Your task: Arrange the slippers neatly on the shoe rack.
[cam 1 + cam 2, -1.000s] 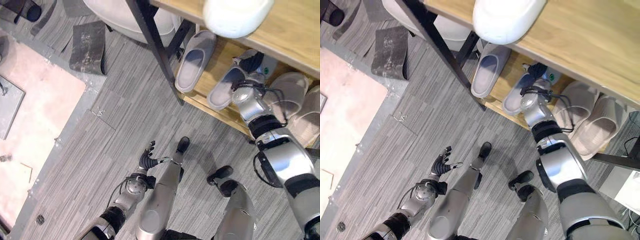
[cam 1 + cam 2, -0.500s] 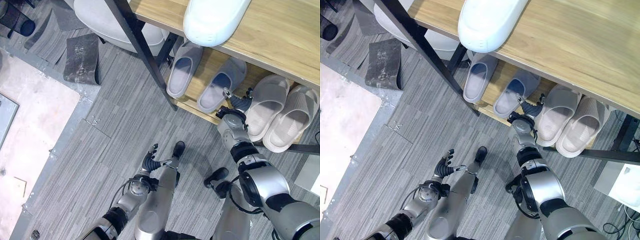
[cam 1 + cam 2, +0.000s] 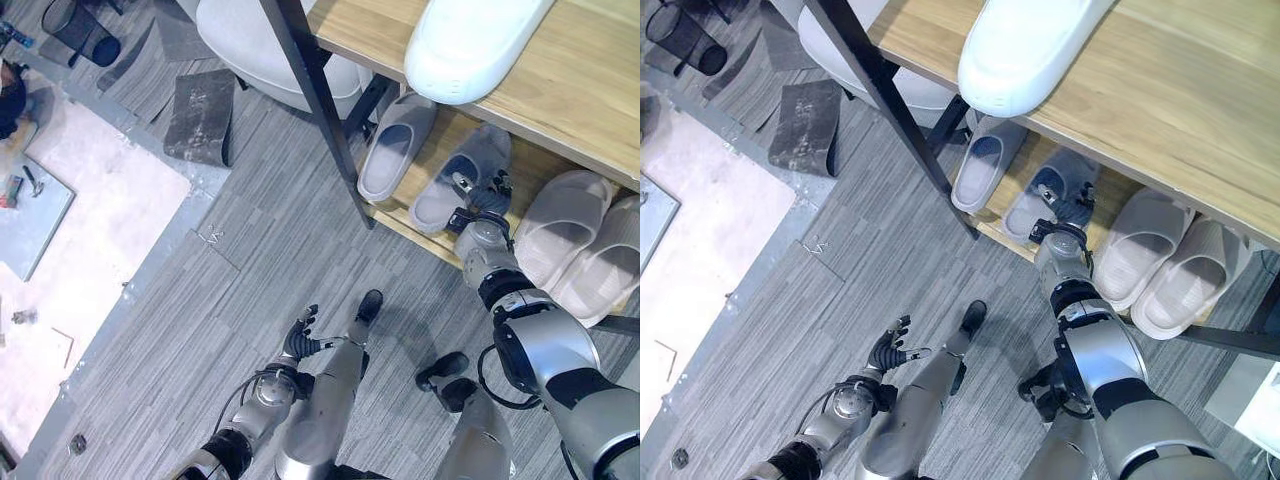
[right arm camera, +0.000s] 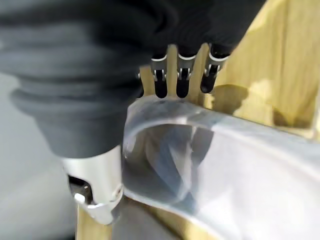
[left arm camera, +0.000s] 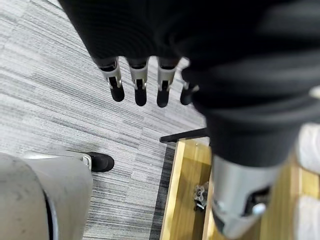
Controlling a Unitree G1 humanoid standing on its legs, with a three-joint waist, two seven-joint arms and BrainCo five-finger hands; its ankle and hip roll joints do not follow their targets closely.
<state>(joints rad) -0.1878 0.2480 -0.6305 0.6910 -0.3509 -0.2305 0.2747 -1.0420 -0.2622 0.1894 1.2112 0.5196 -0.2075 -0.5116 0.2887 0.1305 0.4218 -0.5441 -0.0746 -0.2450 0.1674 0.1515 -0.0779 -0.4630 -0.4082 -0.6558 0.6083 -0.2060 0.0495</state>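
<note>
Two wooden shelves make up the shoe rack (image 3: 560, 85), which fills the upper right of the left eye view on its black frame. One big white shoe (image 3: 470, 45) lies on the top shelf. On the lower shelf, at centre right, I count four slippers: two beige slippers (image 3: 560, 225) at the right edge, side by side, and two grey slippers, the left grey slipper (image 3: 395, 150) and the right grey slipper (image 3: 455, 180), just beside each other with toes pointing into the rack. These look like light, soft foam, likely to bend under a squeeze; the strap over the toes or the heel rim seems the best place to take hold. Smallest are the hands. The right hand (image 4: 180, 82) is at the right grey slipper, its straight fingers reaching over the strap, not clasped round it. The left hand (image 3: 300, 335) hangs low at bottom centre over the floor, relaxed and holding nothing.
</note>
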